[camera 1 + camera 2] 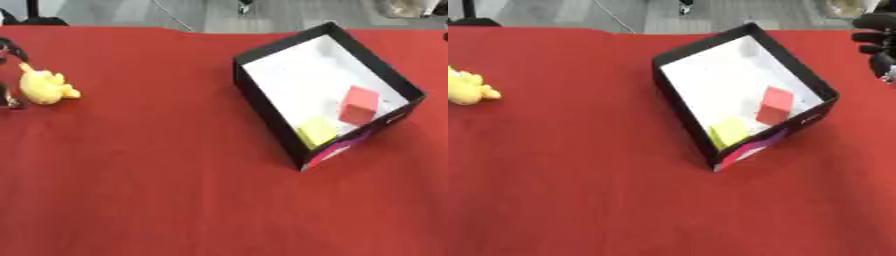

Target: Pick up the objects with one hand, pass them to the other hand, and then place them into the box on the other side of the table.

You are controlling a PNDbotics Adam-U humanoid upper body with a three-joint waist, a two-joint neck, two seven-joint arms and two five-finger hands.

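A yellow plush toy (pixel 44 86) lies on the red table at the far left. Parts of my black left hand (pixel 10 51) show at the picture's left edge, right beside the toy; most of the hand is cut off. A black box (pixel 261 107) with a white inside stands askew at the right. A red block (pixel 359 105) and a yellow block (pixel 317 132) lie in it near its lower corner. In the right eye view my right hand (pixel 877 37) hangs at the upper right edge beyond the box, relaxed and holding nothing.
The red cloth (pixel 157 190) covers the whole table, and its far edge runs along the top, with grey floor behind. A pink and white patch marks the box's near corner (pixel 331 152).
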